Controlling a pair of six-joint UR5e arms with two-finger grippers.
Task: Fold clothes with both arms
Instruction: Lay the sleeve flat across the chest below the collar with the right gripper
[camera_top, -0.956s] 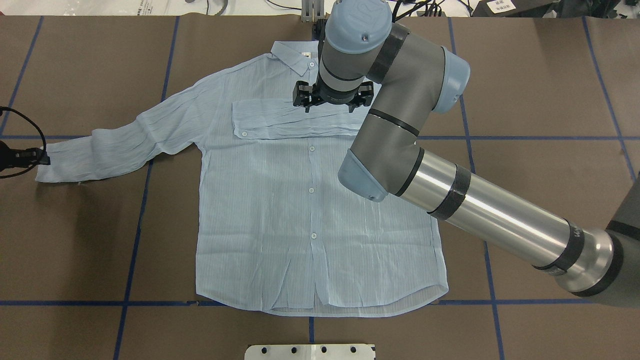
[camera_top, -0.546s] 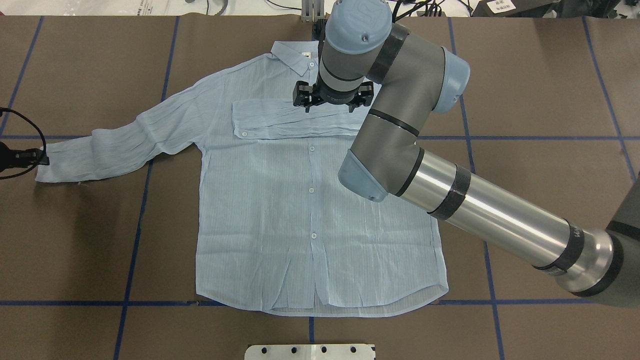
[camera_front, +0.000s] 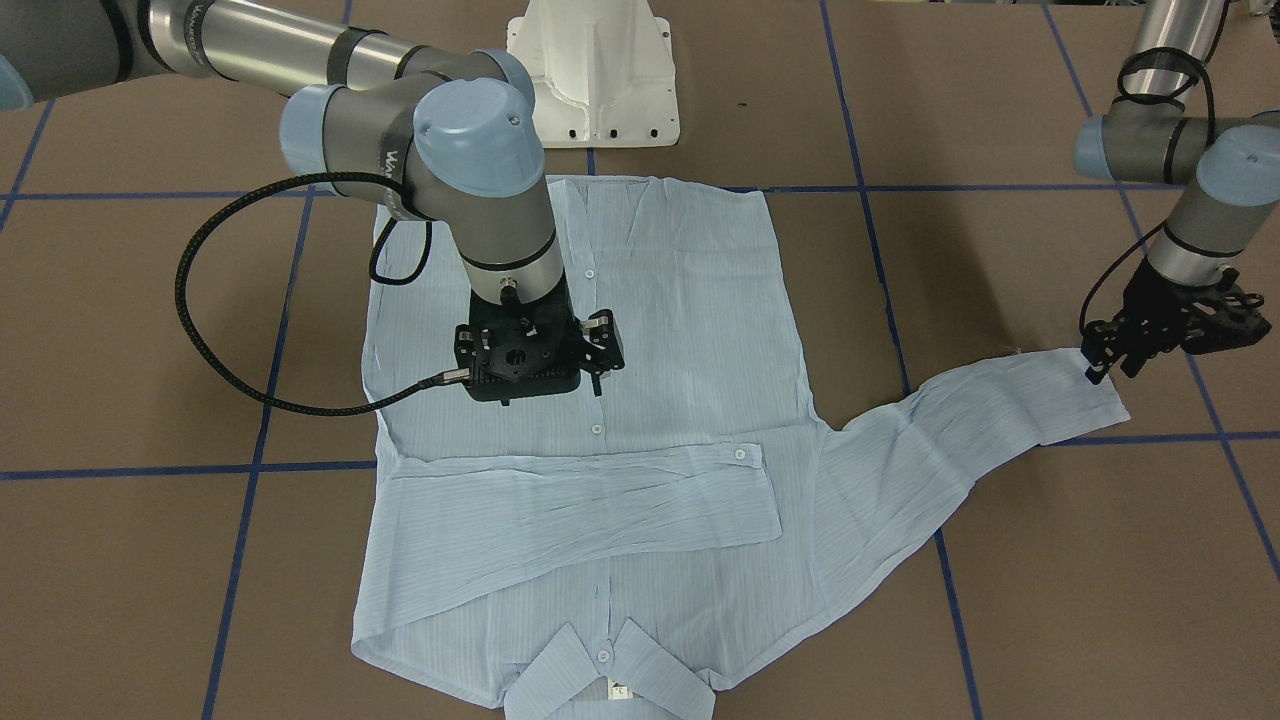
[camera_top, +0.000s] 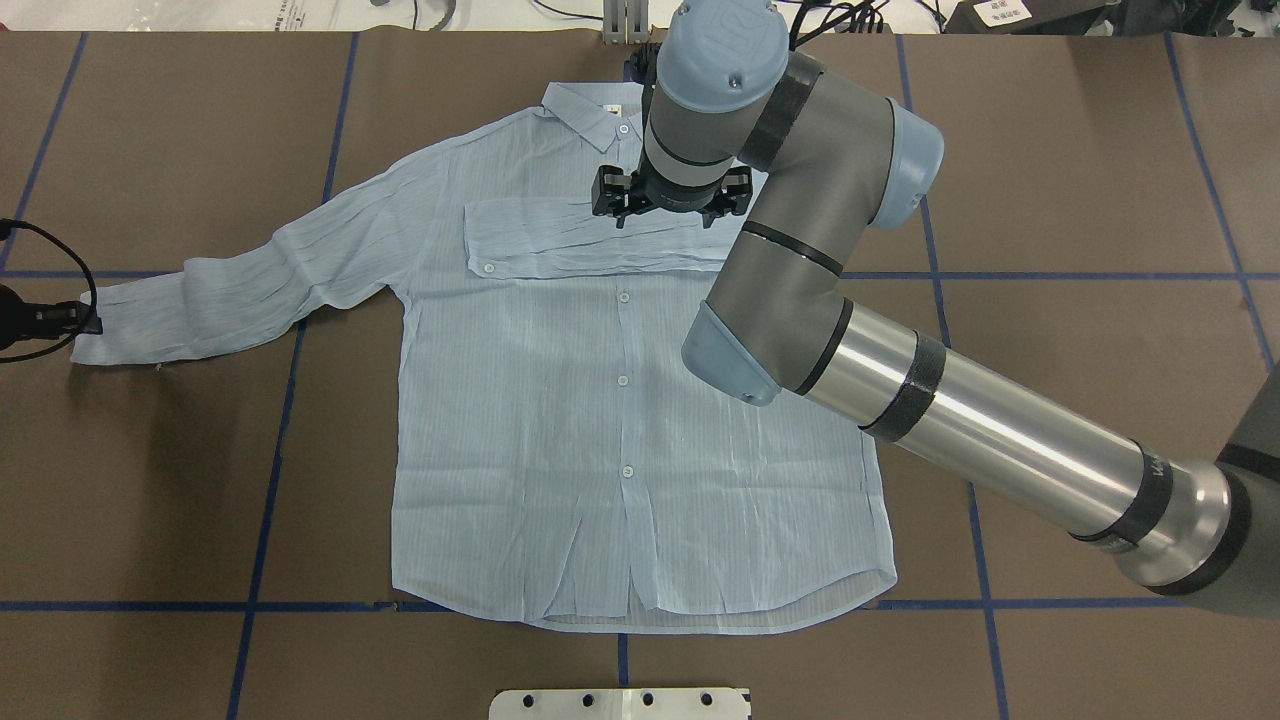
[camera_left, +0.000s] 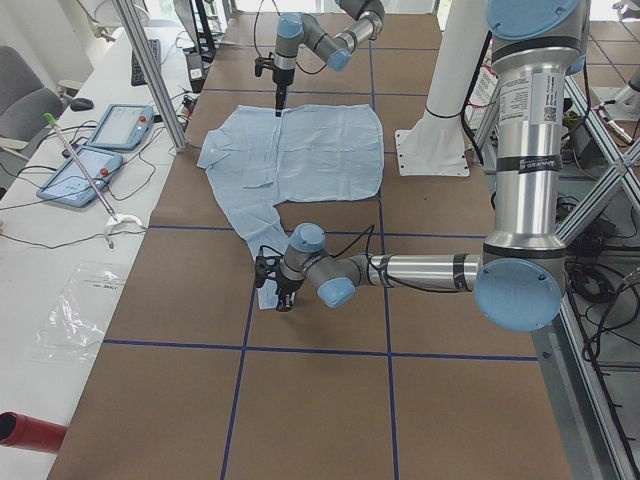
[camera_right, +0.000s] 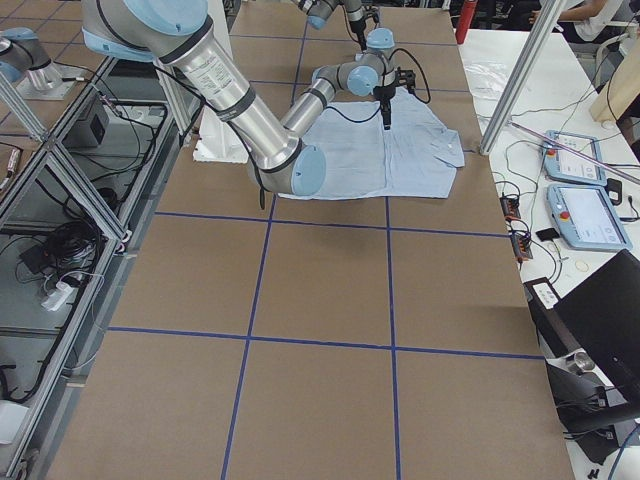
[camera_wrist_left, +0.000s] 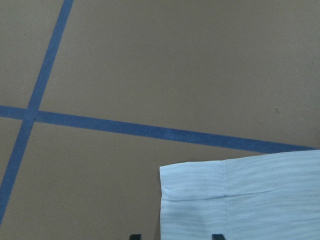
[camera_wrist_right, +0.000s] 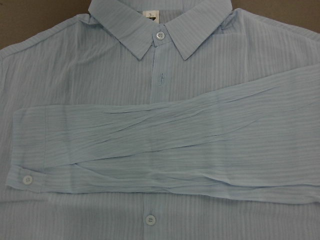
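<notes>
The pale-blue striped shirt (camera_top: 600, 420) lies flat, front up and buttoned, with its collar (camera_wrist_right: 160, 20) at the far side. One sleeve (camera_front: 580, 500) is folded across the chest and also shows in the right wrist view (camera_wrist_right: 165, 150). My right gripper (camera_front: 550, 395) hovers over the chest just behind that sleeve, open and empty. The other sleeve (camera_top: 250, 280) stretches out to the side. My left gripper (camera_front: 1110, 370) is at that sleeve's cuff (camera_wrist_left: 250, 200), open, with its two fingertips either side of the cuff's corner.
The white base pedestal (camera_front: 595, 90) stands at the near table edge. Blue tape lines (camera_top: 270, 430) grid the brown table. Teach pendants (camera_left: 100, 150) and aluminium posts (camera_right: 510, 90) line the operators' side.
My right arm has stayed almost still over the folded sleeve. The shirt and my left gripper have hardly moved.
</notes>
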